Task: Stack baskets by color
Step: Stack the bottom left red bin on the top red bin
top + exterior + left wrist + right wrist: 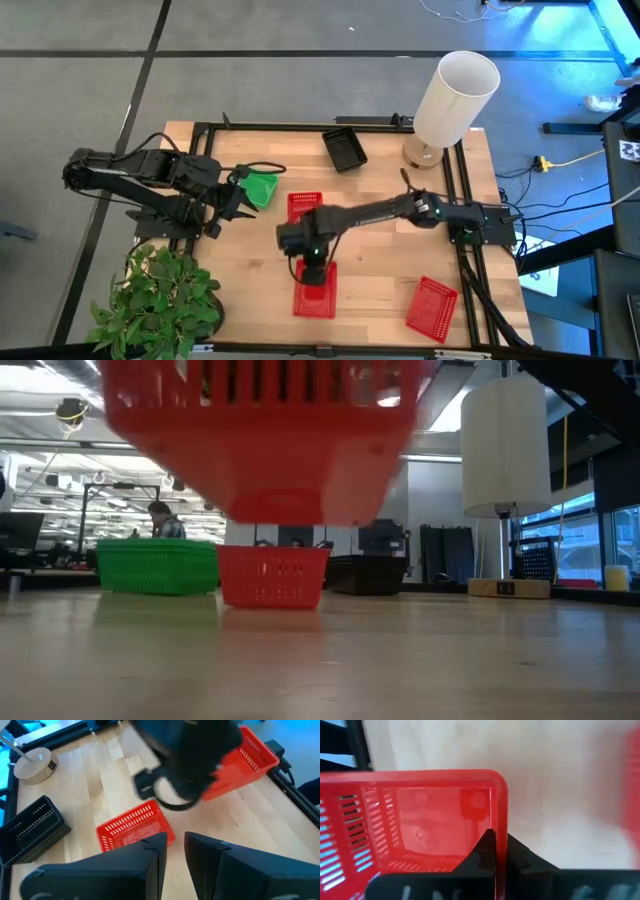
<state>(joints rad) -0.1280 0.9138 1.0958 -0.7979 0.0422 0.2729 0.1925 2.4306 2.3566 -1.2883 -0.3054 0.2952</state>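
Right gripper [313, 272] at table front-centre, fingers clamped on rim wall of red basket [314, 290]; low view shows that basket clear of tabletop, so a lift is likely under way. Probable aim: stacking onto second red basket [305, 206] at table centre. Third red basket [432, 306] lies front-right, apart. Left gripper [232, 203] beside green basket [261, 187], fingers part-open, grasping nothing visible. Black basket [344, 149] sits at rear, near lamp shade [455, 97].
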